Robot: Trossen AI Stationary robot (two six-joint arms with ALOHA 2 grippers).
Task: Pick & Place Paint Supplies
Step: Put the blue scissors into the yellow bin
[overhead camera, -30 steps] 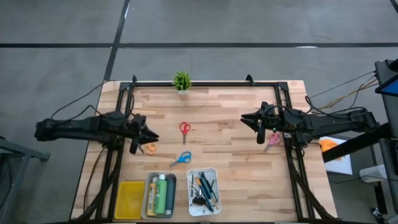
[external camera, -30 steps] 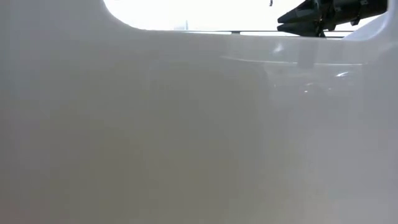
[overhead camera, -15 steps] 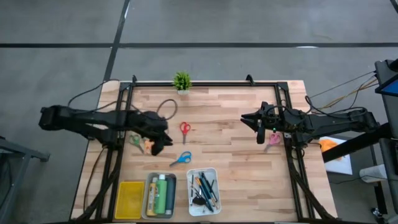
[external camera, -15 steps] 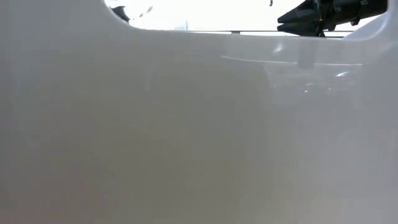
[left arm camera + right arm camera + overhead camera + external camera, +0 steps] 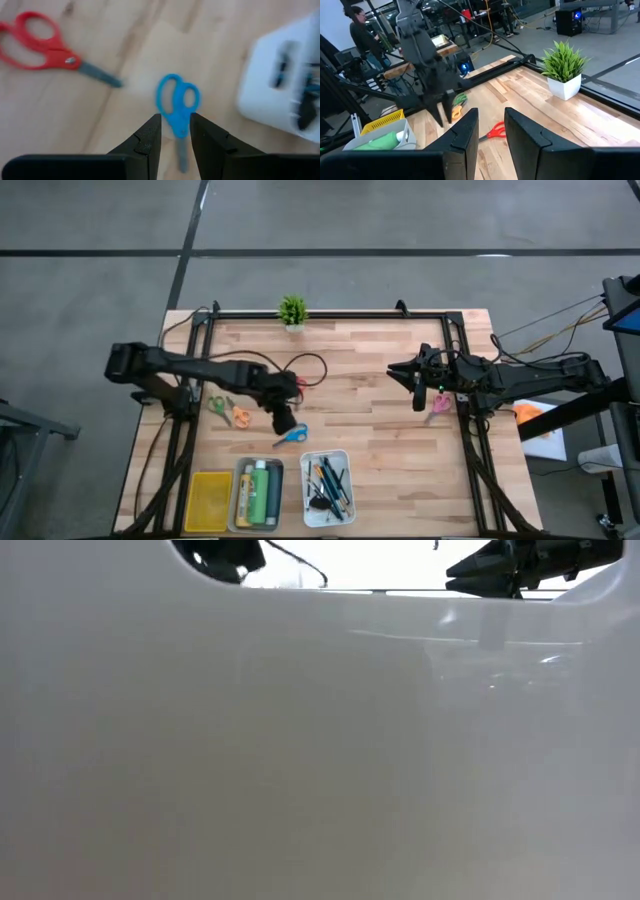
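My left gripper (image 5: 285, 423) is open and points down over the blue-handled scissors (image 5: 293, 434), which lie flat on the wooden table. In the left wrist view its fingertips (image 5: 175, 119) stand on either side of the blue scissors (image 5: 176, 106), just behind the handle loops; I see no touch. The red scissors (image 5: 37, 47) lie flat nearby. The orange-and-green scissors (image 5: 229, 411) lie toward the table's left edge. My right gripper (image 5: 491, 112) is held level, part open, up and to the left of the pink scissors (image 5: 440, 402) at the table's right side.
Three trays sit along the near edge: yellow (image 5: 208, 500), grey (image 5: 241, 510) holding green and yellow bottles, white (image 5: 343, 460) holding brushes. A potted plant (image 5: 292, 311) stands at the far edge. A white wall (image 5: 320, 740) fills the low view. A person (image 5: 357, 30) stands beyond the table.
My left arm has swung from the table's left edge toward its middle and slightly toward the near edge, leaving the orange-and-green scissors behind, and now hovers over the blue scissors. My right arm has kept still.
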